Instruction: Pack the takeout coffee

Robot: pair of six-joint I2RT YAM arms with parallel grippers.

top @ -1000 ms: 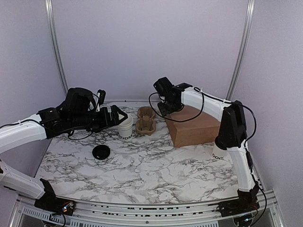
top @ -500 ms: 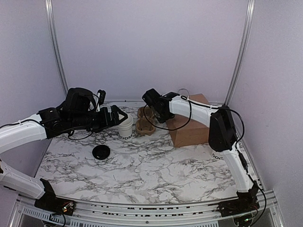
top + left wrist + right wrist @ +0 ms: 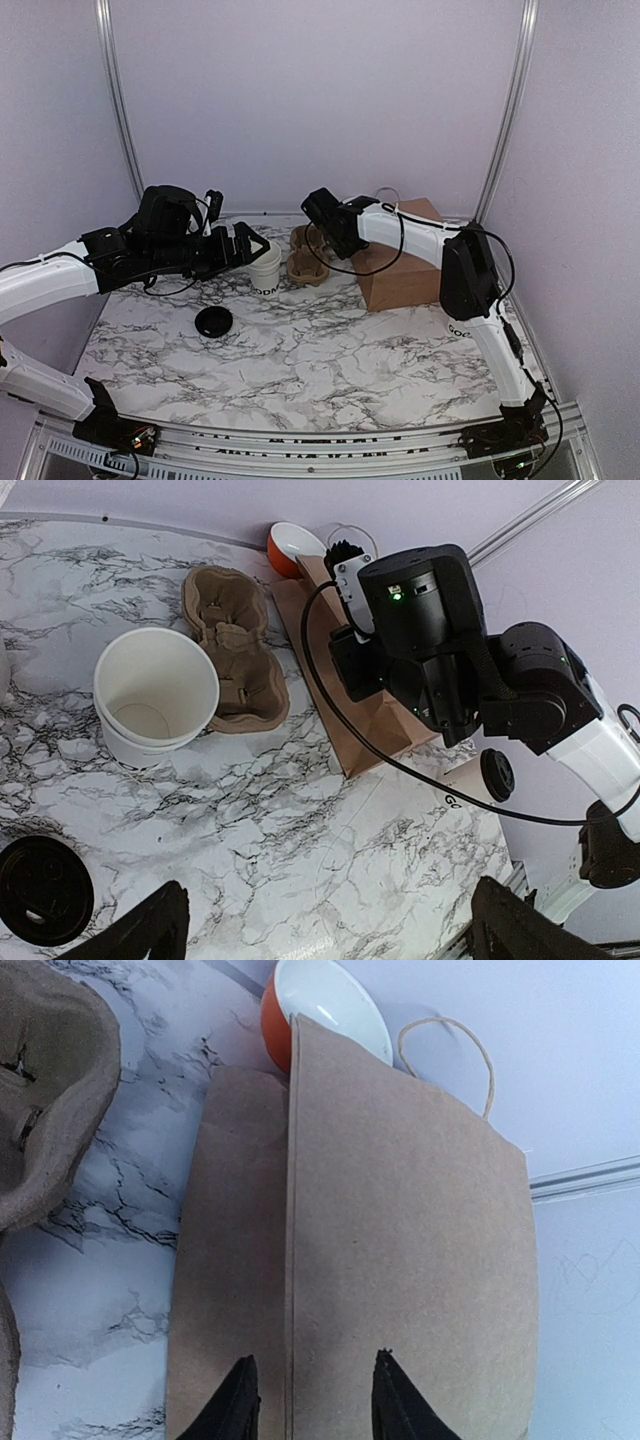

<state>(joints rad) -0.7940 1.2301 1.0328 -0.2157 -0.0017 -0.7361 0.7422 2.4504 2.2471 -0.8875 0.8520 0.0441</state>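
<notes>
The takeout coffee's white paper cup (image 3: 265, 270) (image 3: 155, 695) stands lidless and empty, dark lettering near its base. Its round black lid (image 3: 213, 321) (image 3: 40, 890) lies flat on the marble, nearer the front. My left gripper (image 3: 252, 247) (image 3: 325, 935) hovers just left of the cup, open wide with nothing between its fingers. My right gripper (image 3: 338, 245) (image 3: 315, 1395) hangs over the left end of a flat brown paper bag (image 3: 405, 275) (image 3: 400, 1260). Its fingers stand a little apart, with the bag's fold line running between them.
A brown pulp cup tray (image 3: 308, 255) (image 3: 235, 645) (image 3: 50, 1090) lies between cup and bag. An orange bowl (image 3: 295, 545) (image 3: 320, 1000) sits behind the bag. Another white lettered cup (image 3: 462, 325) (image 3: 470, 785) with a black top stands beside the right arm.
The right arm has turned above the bag's left end beside the tray, and its fingers have drawn closer together. The left arm, cup and lid stay put.
</notes>
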